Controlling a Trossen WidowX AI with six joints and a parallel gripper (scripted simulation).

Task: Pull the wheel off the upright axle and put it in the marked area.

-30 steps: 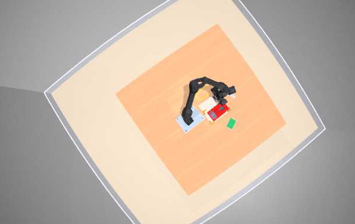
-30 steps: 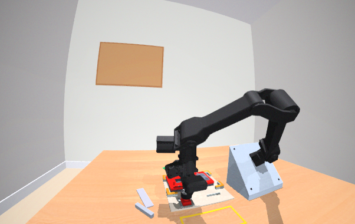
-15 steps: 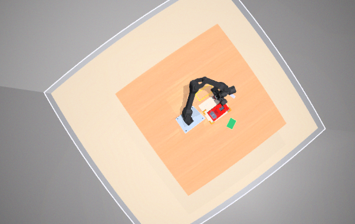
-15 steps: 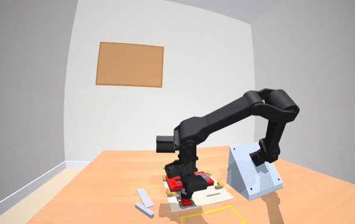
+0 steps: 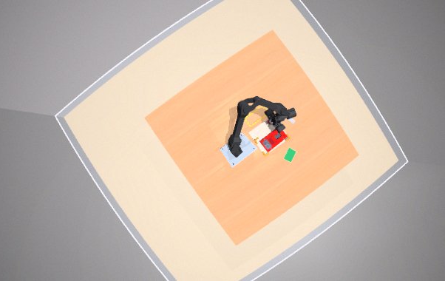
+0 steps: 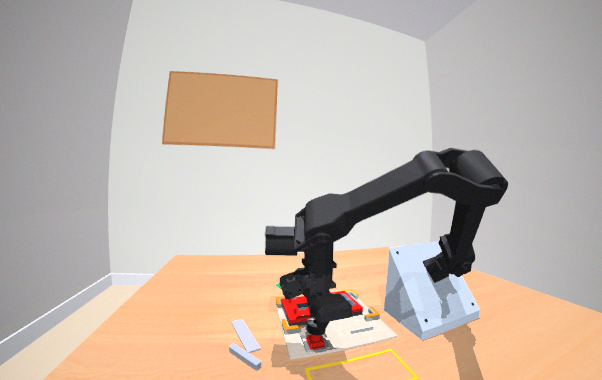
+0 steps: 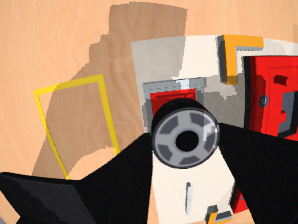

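While clamped, the wheel sits centre frame in the wrist view, above its red mount.
Gripper jaws pinch the wheel's sides; the yellow marked area lies left of it, apart.

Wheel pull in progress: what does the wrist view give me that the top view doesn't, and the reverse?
Only the wrist view shows the wheel face-on, spokes and hub, clamped in the pincer over its red mount.

Only the top view shows the whole arm from its base plate, plus a green card beside the red fixture.

Both show the yellow marked area, with no wheel in it, and the red fixture.
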